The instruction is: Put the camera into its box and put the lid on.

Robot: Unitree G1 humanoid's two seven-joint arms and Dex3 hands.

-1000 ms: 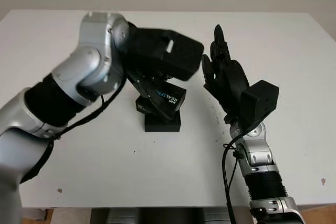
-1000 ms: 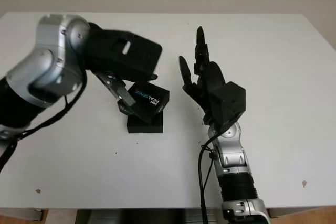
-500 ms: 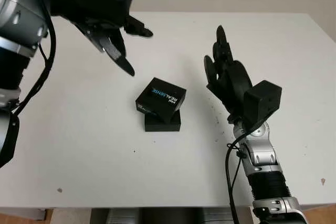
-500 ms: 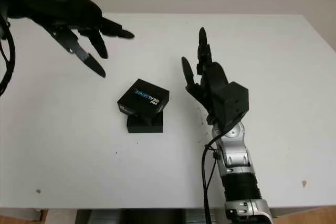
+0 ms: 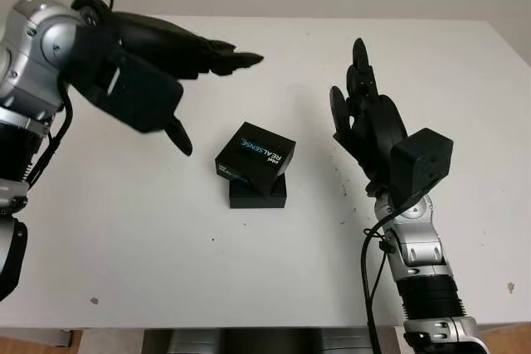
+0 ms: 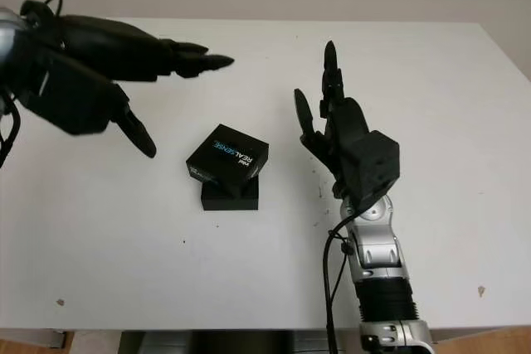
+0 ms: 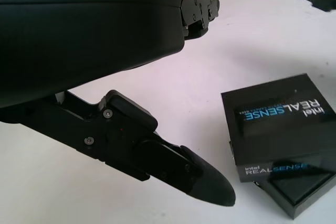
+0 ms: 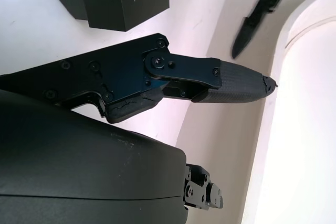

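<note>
Neither hand holds anything. The left hand (image 5: 145, 80) has its fingers extended wide, one fingertip (image 5: 249, 59) pointing across the table beyond the lid (image 5: 255, 159) and the thumb hanging down on the lid's left side, well apart from it. The right hand (image 5: 373, 130) stands upright to the right of the lid, palm turned toward it, fingers straight and wide, also clear of it.

The lid, a black cover printed with the RealSense name, sits on top of the box base (image 5: 258, 194) near the middle of the white table (image 5: 465, 89). It is not seated: it is twisted relative to the base and shifted toward the far left, so the base's near edge and a corner stick out beneath it. The left wrist view shows the same thing, the lid (image 7: 281, 124) overhanging the base (image 7: 302, 195) askew. The camera itself cannot be seen; I judge it is probably already inside, though the lid hides the interior.

The step in hand looks like closing the box. The lid is laid on but not aligned, so the task seems nearly finished rather than done. The next move calls for bringing one or both hands to the lid's sides, turning it square with the base, and pressing it down evenly, while steadying the base so it does not slide on the table.
</note>
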